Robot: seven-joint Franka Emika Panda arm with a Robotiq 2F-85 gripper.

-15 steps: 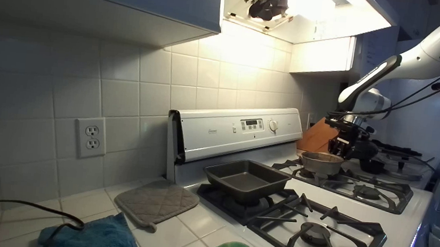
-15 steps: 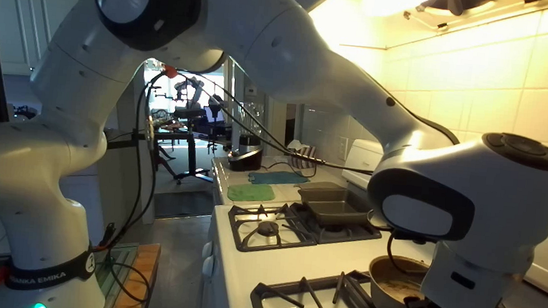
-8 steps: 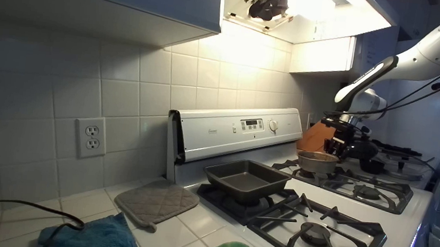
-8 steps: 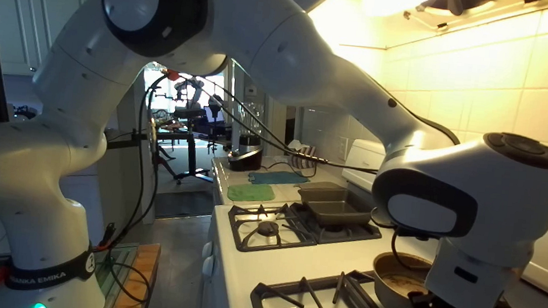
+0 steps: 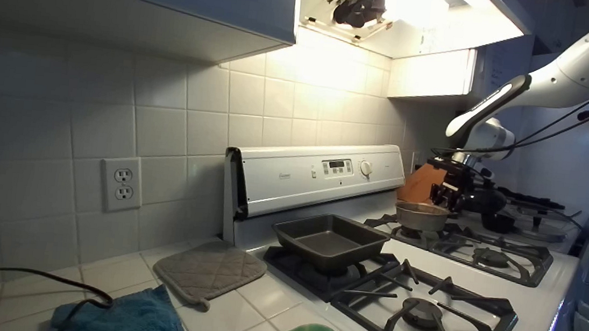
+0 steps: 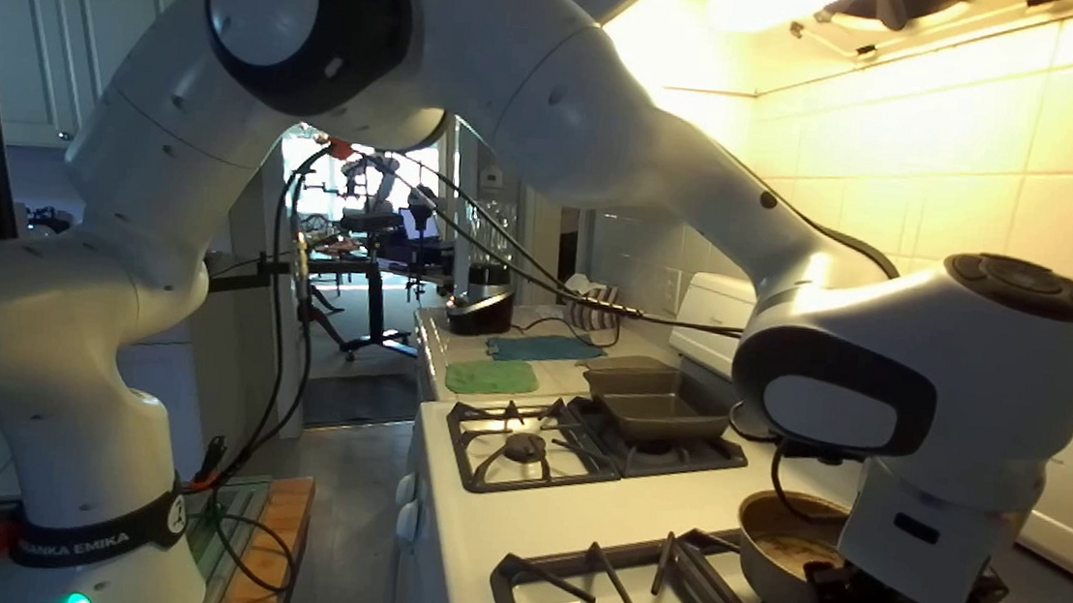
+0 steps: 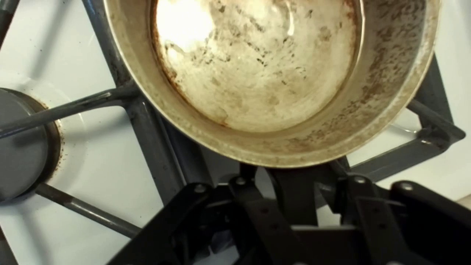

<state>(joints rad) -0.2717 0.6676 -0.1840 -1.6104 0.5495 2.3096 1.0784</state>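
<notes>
A: What has just changed for us?

B: We see the pot shifted a little over the last second, toward the square pan and the white back panel, and the arm went with it.

A: So where is it?

B: Upright on the back grate, its rim just beside the gripper.

A: Have we hold of anything?

B: It doesn't look so to us. The fingers stand partway apart, on either side of a dark bar we take for the pot's handle, with gaps showing.

A: And what does that mean for the work?

B: We'd judge the pot's weight lies on the grate, not in our grip. Whether a fingertip brushes it, we can't tell.
</notes>
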